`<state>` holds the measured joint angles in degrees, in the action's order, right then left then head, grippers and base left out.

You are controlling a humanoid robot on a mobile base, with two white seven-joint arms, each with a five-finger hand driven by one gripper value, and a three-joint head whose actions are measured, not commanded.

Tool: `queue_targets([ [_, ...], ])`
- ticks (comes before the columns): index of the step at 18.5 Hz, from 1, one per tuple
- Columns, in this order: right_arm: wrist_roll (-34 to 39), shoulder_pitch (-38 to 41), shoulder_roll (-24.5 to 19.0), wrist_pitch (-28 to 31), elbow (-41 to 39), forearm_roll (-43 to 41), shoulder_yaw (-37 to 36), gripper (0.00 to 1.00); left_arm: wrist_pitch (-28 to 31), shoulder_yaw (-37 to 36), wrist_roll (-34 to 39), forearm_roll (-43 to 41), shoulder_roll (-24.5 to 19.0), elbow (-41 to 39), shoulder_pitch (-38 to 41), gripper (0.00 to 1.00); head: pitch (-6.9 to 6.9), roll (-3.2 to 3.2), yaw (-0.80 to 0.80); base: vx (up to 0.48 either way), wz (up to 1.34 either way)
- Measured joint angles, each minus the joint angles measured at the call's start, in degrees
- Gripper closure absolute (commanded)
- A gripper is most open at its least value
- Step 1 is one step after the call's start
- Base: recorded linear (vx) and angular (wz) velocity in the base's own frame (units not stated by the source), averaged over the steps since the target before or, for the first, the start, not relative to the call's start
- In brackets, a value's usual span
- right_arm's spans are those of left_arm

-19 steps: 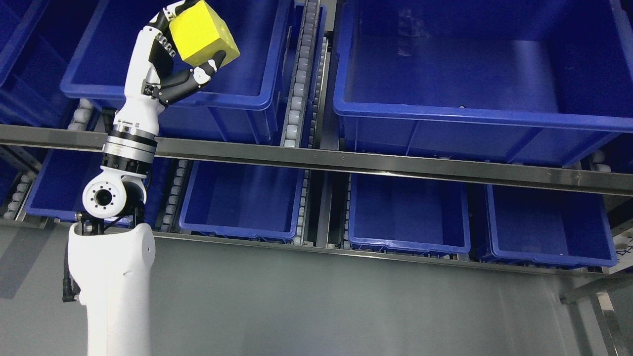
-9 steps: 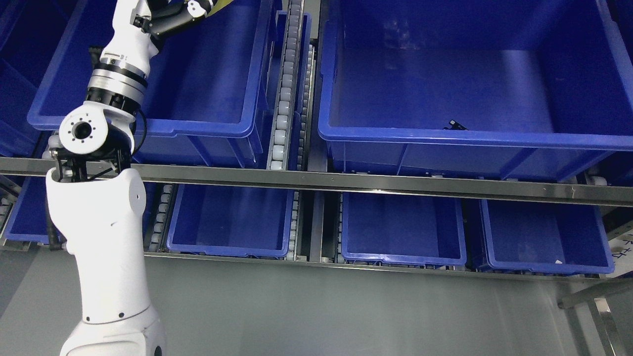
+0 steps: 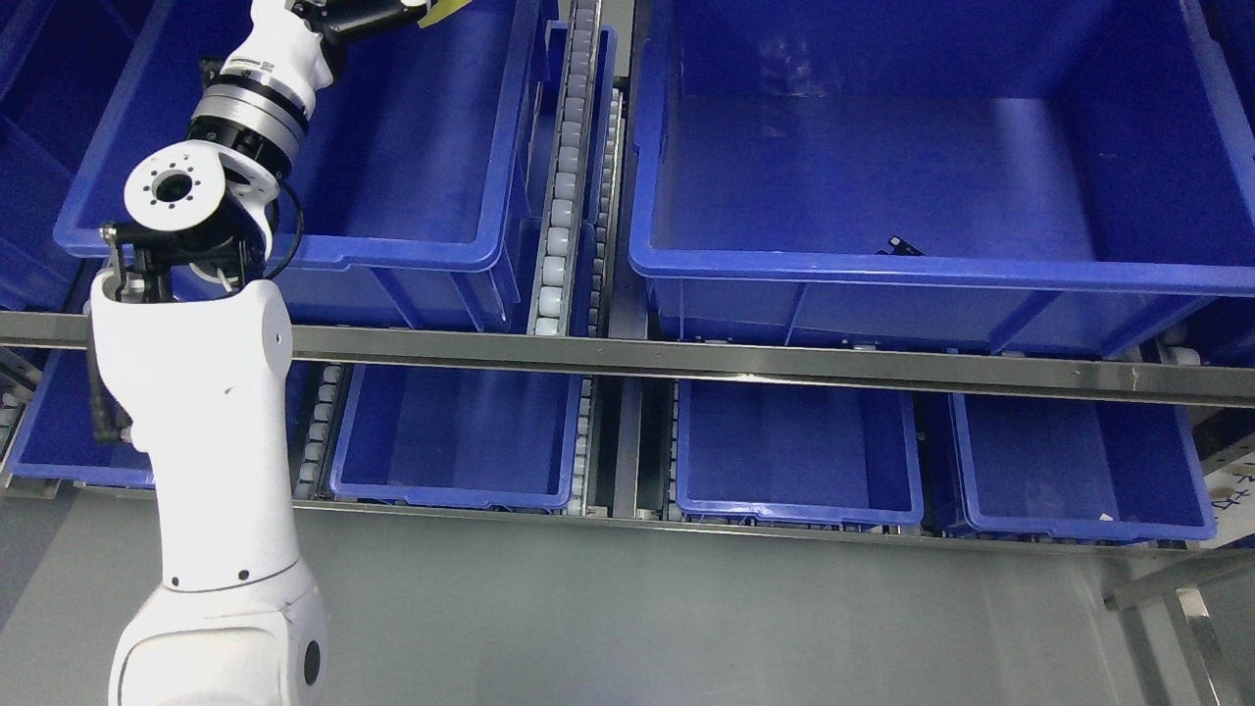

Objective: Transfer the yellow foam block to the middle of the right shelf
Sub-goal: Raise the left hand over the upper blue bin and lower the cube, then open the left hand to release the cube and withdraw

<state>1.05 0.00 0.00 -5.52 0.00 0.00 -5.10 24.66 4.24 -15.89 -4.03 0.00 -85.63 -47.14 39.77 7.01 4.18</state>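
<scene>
Though cropped, probably yellow foam block (image 3: 444,8)

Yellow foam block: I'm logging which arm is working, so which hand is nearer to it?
Left. The left hand touches the yellow foam block at the top edge; the right hand is out of view.

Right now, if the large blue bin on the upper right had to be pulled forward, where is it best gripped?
Take the large blue bin by its front rim, coming from the near side above the steel rail. The rim is a protruding lip along the open top, so it likely offers a hooking hold; the roller track crowds its left side.
</scene>
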Motion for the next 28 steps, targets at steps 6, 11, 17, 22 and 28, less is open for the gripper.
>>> queue_targets([
  [6,0.0,0.0,0.0,0.0,0.0,0.0,0.0,0.0,2.36,-0.59,5.05,-4.63,0.0,4.07,-1.32,0.0,0.0,0.0,0.0,-0.001,0.0],
  [11,0.0,0.0,0.0,0.0,0.0,0.0,0.0,0.0,3.15,-0.87,5.69,-8.17,0.0,5.89,-1.76,0.0,0.0,0.0,0.0,0.0,0.0],
  [17,0.0,-0.01,0.0,0.0,0.0,0.0,0.0,0.0,3.32,0.17,4.37,-8.59,0.0,0.55,1.03,0.0,0.0,0.0,0.0,0.0,0.0],
  [22,0.0,0.0,0.0,0.0,0.0,0.0,0.0,0.0,-6.5,2.08,2.27,-7.21,0.0,-4.68,5.56,0.0,0.0,0.0,0.0,0.0,0.0],
  [28,0.0,0.0,0.0,0.0,0.0,0.0,0.0,0.0,-25.4,3.65,0.49,-6.25,0.0,-8.26,15.31,0.0,0.0,0.0,0.0,0.0,0.0],
])
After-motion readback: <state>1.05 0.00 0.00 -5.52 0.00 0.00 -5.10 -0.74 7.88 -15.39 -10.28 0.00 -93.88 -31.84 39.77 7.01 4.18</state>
